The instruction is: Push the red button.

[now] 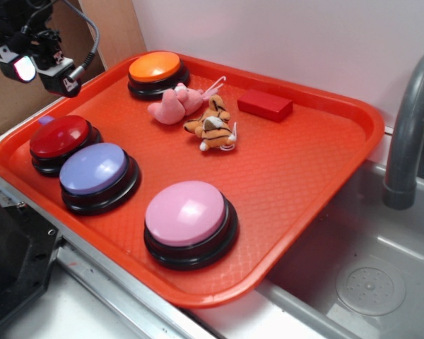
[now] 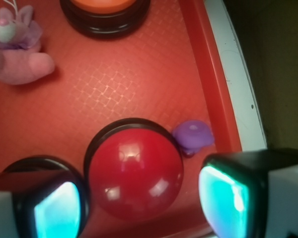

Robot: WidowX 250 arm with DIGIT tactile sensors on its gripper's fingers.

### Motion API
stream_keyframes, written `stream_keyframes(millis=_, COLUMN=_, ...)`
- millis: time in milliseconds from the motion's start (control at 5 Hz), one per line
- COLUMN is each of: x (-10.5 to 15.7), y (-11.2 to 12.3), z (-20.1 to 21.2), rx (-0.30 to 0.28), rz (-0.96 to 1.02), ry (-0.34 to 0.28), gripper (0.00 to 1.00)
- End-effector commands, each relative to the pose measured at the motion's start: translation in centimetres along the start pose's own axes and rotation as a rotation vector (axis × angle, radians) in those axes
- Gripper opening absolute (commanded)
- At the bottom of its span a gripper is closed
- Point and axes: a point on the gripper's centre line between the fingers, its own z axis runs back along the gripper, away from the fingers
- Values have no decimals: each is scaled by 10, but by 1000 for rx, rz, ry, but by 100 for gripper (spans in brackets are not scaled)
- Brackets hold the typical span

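Note:
The red button (image 1: 60, 135) is a glossy dark-red dome on a black base at the left edge of the orange tray (image 1: 304, 169). My gripper (image 1: 46, 74) hovers above and behind it, off the tray's back-left corner, clear of the button. In the wrist view the red button (image 2: 134, 173) lies below, between my two fingers, and the gripper (image 2: 141, 203) is open with nothing held.
Also on the tray are an orange button (image 1: 155, 67), a lilac button (image 1: 95, 169), a pink button (image 1: 186, 213), a pink plush (image 1: 175, 104), a tiger plush (image 1: 212, 126) and a red block (image 1: 265, 104). A small purple piece (image 2: 192, 135) sits beside the red button. A faucet (image 1: 410, 127) and sink (image 1: 371, 282) are at the right.

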Motion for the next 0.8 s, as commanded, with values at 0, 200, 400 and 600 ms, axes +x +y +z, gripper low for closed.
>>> stream_keyframes(millis=0, x=2, y=6, z=17, rx=29, rz=60, ry=-41, gripper=100)
stream_keyframes(millis=200, x=7, y=3, z=24, rx=34, rz=66, ry=-60, gripper=100)
stream_keyframes(millis=400, x=11, y=-3, z=27, rx=43, rz=74, ry=-40, gripper=100)
stream_keyframes(millis=600, x=13, y=-2, z=29, rx=9, rz=46, ry=-33, gripper=100)
